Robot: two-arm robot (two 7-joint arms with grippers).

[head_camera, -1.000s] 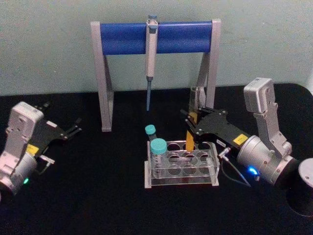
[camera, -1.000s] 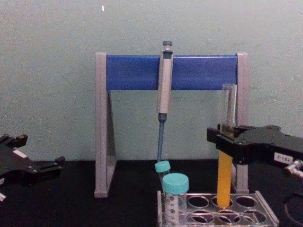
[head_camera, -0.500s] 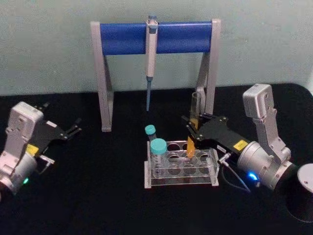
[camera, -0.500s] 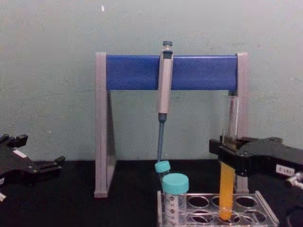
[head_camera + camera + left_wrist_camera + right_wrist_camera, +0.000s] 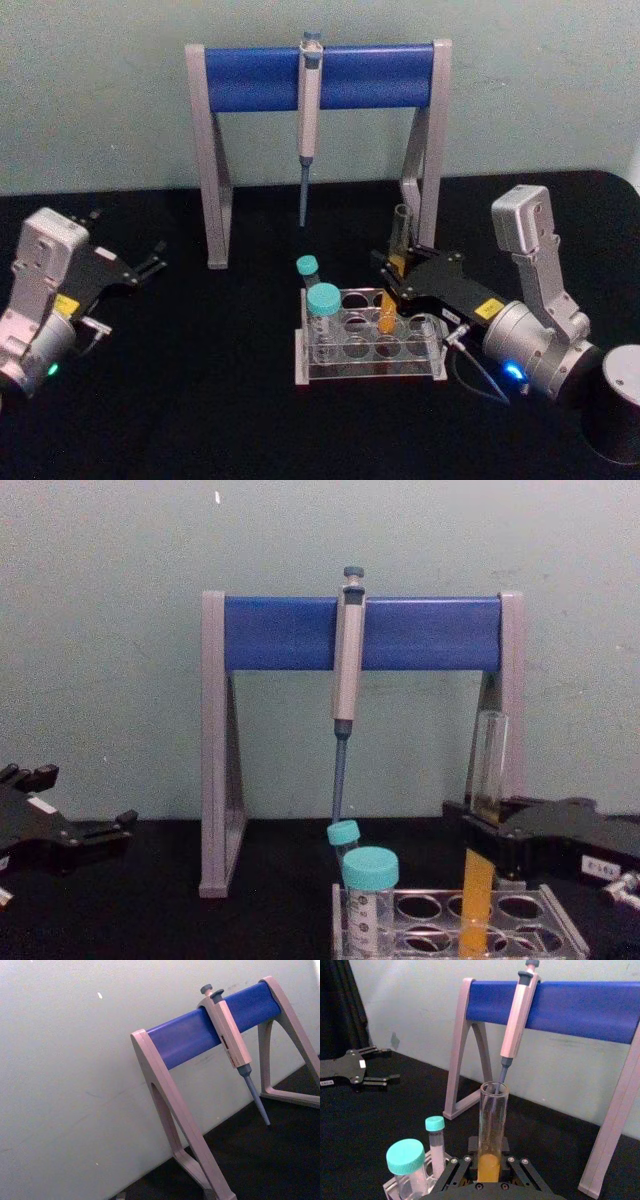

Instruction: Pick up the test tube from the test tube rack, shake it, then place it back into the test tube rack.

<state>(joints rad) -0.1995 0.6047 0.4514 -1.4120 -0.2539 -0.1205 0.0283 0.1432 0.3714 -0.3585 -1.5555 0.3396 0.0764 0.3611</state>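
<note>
The test tube (image 5: 398, 232) is a long clear glass tube with orange-yellow liquid in its lower half. It stands nearly upright with its lower end (image 5: 476, 905) down inside a hole of the test tube rack (image 5: 368, 374). My right gripper (image 5: 394, 272) is shut on the test tube at mid-height, just above the rack (image 5: 562, 921). In the right wrist view the test tube (image 5: 492, 1120) rises from between the fingers (image 5: 456, 1166). My left gripper (image 5: 152, 263) rests open on the table at the far left, well away from the rack.
Two teal-capped vials (image 5: 322, 300) stand in the rack's left holes. Behind the rack stands a blue-and-grey stand (image 5: 320, 75) with a grey pipette (image 5: 308, 110) hanging from it. A dark round object (image 5: 618, 395) sits at the right edge.
My right gripper has come down with the test tube, and the tube's lower end has sunk into a rack hole. The left arm has not moved.
</note>
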